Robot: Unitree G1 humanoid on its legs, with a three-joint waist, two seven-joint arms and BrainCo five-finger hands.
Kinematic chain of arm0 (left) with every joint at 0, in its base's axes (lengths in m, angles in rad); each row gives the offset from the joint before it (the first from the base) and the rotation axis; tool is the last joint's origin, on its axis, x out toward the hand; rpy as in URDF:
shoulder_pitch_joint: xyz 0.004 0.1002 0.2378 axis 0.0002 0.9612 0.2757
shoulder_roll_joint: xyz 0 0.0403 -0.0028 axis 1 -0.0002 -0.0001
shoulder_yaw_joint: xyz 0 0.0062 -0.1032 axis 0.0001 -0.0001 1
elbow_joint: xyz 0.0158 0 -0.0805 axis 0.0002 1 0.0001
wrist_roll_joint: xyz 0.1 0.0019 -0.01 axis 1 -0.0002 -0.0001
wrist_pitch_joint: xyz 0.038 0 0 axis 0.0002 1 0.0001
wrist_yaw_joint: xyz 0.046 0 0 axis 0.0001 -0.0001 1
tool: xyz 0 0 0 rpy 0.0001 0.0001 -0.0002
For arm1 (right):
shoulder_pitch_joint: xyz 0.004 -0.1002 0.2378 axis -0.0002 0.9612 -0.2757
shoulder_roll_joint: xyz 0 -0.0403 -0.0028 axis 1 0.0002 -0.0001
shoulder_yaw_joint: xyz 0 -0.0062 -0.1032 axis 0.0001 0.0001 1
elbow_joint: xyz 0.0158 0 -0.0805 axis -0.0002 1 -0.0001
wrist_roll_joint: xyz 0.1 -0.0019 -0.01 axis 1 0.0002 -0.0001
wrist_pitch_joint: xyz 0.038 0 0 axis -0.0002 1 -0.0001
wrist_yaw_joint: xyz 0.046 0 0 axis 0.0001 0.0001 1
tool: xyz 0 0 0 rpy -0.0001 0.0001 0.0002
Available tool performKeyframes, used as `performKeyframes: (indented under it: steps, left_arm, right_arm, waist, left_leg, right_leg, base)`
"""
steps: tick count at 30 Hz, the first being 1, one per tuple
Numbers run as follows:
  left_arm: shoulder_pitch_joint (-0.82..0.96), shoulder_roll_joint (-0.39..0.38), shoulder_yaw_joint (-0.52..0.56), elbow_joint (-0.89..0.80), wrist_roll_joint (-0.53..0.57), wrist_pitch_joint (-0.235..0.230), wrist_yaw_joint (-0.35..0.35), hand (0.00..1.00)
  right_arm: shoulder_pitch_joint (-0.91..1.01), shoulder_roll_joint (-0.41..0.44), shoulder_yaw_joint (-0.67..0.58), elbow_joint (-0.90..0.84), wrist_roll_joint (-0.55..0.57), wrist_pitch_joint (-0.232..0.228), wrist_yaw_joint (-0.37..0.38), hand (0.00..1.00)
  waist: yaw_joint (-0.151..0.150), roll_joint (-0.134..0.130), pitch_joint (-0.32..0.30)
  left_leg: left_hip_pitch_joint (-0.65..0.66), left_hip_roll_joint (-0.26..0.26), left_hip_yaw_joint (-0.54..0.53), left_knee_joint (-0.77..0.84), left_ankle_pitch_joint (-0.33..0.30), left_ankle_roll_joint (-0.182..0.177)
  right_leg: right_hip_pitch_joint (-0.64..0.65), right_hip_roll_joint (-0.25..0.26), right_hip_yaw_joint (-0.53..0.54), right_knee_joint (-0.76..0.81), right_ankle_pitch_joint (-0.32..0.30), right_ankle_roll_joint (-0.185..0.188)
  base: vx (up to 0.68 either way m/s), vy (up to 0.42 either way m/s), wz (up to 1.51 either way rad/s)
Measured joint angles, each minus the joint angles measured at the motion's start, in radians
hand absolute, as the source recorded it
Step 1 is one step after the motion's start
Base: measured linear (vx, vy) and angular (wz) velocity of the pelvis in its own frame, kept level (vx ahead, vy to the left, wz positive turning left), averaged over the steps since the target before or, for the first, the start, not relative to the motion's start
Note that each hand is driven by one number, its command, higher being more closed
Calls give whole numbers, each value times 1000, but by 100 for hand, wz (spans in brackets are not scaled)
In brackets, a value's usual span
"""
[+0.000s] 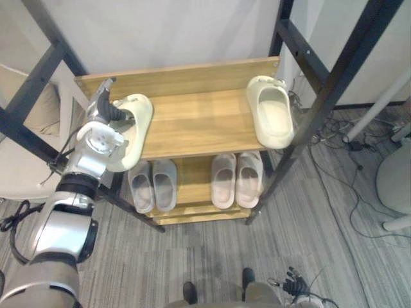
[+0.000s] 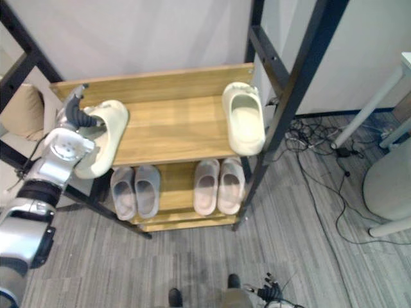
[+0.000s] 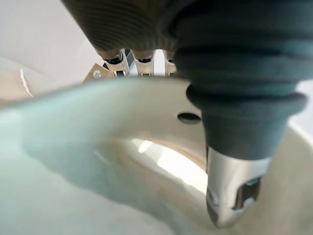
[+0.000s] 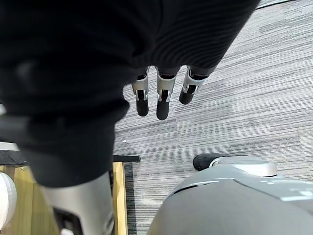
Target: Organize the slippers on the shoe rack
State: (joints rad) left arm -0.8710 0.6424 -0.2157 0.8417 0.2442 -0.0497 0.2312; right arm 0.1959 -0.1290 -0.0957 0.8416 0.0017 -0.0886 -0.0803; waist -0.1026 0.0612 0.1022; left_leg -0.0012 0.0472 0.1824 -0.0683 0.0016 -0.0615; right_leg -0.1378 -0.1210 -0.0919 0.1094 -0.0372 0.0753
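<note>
A cream slipper lies tilted over the left edge of the wooden shoe rack's top shelf. My left hand is starting to close on it, the thumb inside the slipper and the fingers behind its rim. Its mate, a second cream slipper, rests at the right end of the same shelf, toe away from me. Two pairs of pale grey slippers stand side by side on the lower shelf. My right hand hangs low by the floor, its fingers straight and holding nothing.
Black metal frame bars cross in front of the rack at both sides. Cables lie on the grey floor to the right, beside white furniture legs. A beige cushion sits at the left.
</note>
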Motion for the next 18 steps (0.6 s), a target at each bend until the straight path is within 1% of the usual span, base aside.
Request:
performKeyframes:
  steps: [6,12,15,18]
  left_arm:
    - [-17,-20,0,1,-3,-1,1,100]
    - [-20,-23,1,-6,-13,-2,5,100]
    - [-20,-39,0,-8,-31,-2,5,100]
    - [-19,-57,-15,-45,-47,-2,6,100]
  right_arm:
    - [0,-1,0,-1,-1,1,0,0]
    - [-1,-2,0,-1,-1,5,-1,0]
    - [-2,-2,0,-1,-1,8,-2,0]
    - [-2,-2,1,0,-1,9,-2,0]
  waist:
    - [-2,3,2]
    - [-3,4,2]
    - [-6,4,2]
    - [-6,5,2]
  left_leg:
    - [2,0,11,-8,0,0]
    - [3,-3,22,-14,0,0]
    - [12,-4,16,-14,0,0]
    - [8,-5,14,-14,1,1]
  right_leg:
    - [0,2,12,-18,18,3]
    - [7,4,21,-51,41,6]
    - [35,4,14,-84,55,6]
    - [36,4,13,-94,62,4]
  base:
    - [-20,6,-6]
    - [-3,4,-6]
    - [10,2,5]
    - [-1,0,1]
